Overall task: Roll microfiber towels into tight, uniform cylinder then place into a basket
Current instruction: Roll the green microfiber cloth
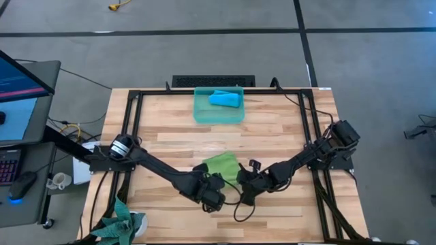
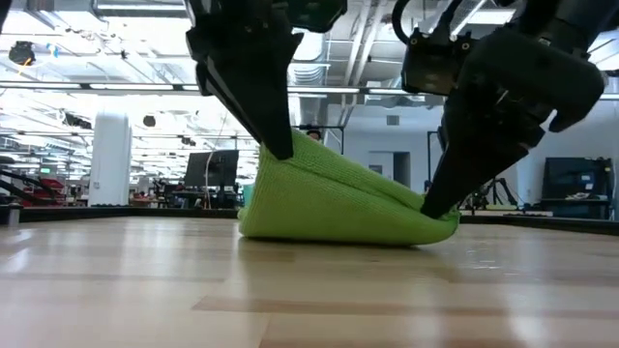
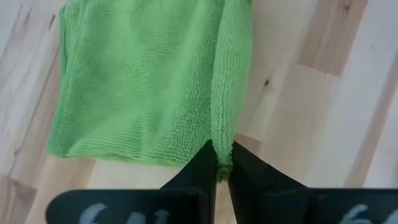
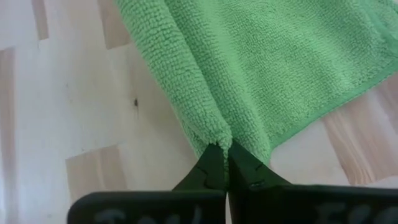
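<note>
The lime green microfiber towel [image 1: 221, 165] lies folded near the table's middle, its underside on the wood and one near corner raised. My left gripper [image 1: 212, 180] is shut on that raised corner. My right gripper [image 1: 242, 179] is shut on the other near corner, low by the table. In the low view the towel [image 2: 338, 208] slopes from the left gripper [image 2: 282, 150] down to the right gripper [image 2: 432, 208]. The bright blue towel [image 1: 225, 99] lies inside the teal basket [image 1: 199, 112] at the far edge. My left gripper pinches the green towel's near corner [image 3: 222, 163] between its two fingers, on a folded edge of several layers. The fingers slant down from above. That corner is lifted off the table and the rest of the towel [image 3: 137, 81] lies on the wood. My right gripper pinches the towel's other near corner [image 4: 219, 144] between its two fingers, at a fold of several layers. The fingers slant down from the table's right and near side. This corner sits close to the tabletop [image 2: 440, 224], and the cloth spreads away from it flat.
A dark teal-green plant in a white pot sits at the table's near left corner. Black frame rails [image 1: 136, 102] run along the table's left, right and far edges. A desk with a monitor [image 1: 20, 82] stands left of the table. Bare wood lies between towel and basket.
</note>
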